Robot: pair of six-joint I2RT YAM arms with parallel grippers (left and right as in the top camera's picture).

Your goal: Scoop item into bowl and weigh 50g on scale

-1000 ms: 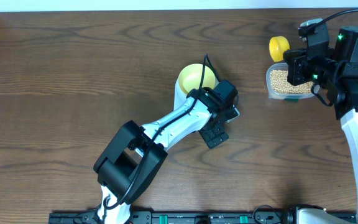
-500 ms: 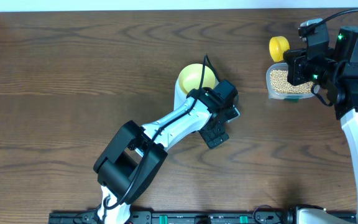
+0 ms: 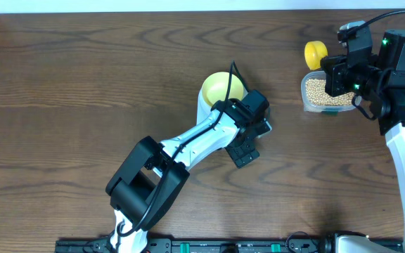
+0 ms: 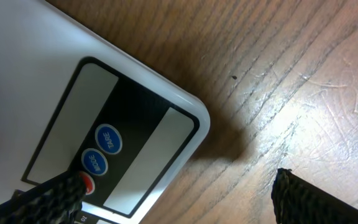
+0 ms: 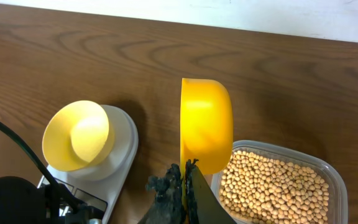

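The white scale [image 3: 204, 109] stands mid-table with the empty pale-yellow bowl [image 3: 221, 86] on its platform; both also show in the right wrist view, scale [image 5: 122, 146] and bowl [image 5: 76, 135]. My left gripper [image 3: 247, 139] is open at the scale's front. In the left wrist view one of its fingers [image 4: 185, 200] lies over the scale's panel [image 4: 135, 168] by the red button, the other over bare wood. My right gripper [image 5: 185, 182] is shut on the handle of a bright yellow scoop [image 5: 207, 124], held above the beans [image 5: 278, 186]. The scoop's inside is hidden.
The beans fill a clear plastic tub [image 3: 322, 93] at the right, under my right arm. The scoop [image 3: 316, 52] hangs at the tub's far left corner. The table's back edge and a white wall run along the top.
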